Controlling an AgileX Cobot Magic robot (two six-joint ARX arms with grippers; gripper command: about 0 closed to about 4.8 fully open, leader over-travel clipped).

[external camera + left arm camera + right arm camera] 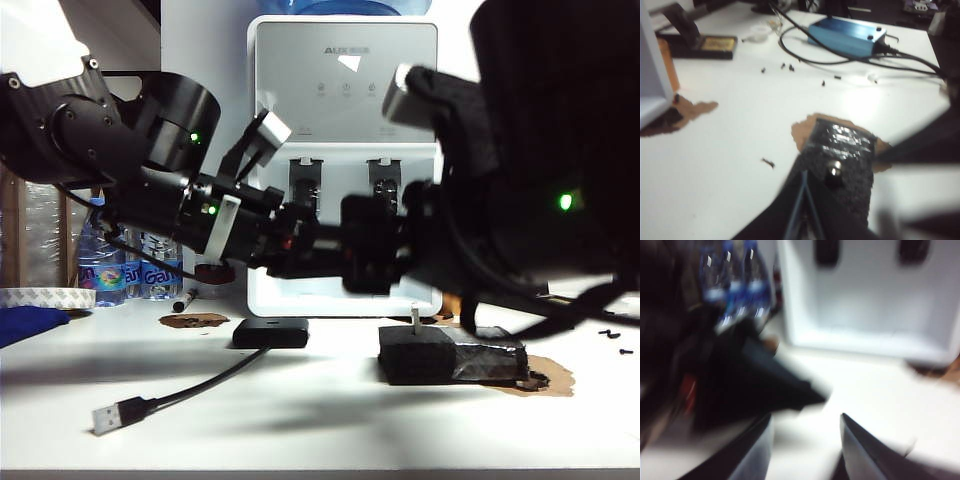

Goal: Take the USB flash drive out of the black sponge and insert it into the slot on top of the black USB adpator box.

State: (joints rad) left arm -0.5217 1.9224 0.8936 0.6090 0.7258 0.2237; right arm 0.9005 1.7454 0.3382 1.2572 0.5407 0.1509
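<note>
The black sponge (450, 357) lies on the white table right of centre, with shiny tape round its right part. The USB flash drive (414, 315) stands upright in its left end. The black USB adpator box (271, 332) lies left of it, and its cable ends in a silver plug (108, 417). The slot does not show. My left gripper (325, 245) and right gripper (365, 250) hang close together above the table in one dark mass. In the left wrist view the left gripper (804, 174) is shut to a point just beside the drive (834, 173) on the sponge (842, 155). Blurred, the right gripper (806, 418) stands open over bare table.
A water dispenser (345, 150) stands at the back, with bottles (120, 270) and a tape roll (35, 297) to its left. A blue box (847, 35), cables and scattered screws (787, 66) lie beyond the sponge. The left arm (750, 385) is close to the right fingers.
</note>
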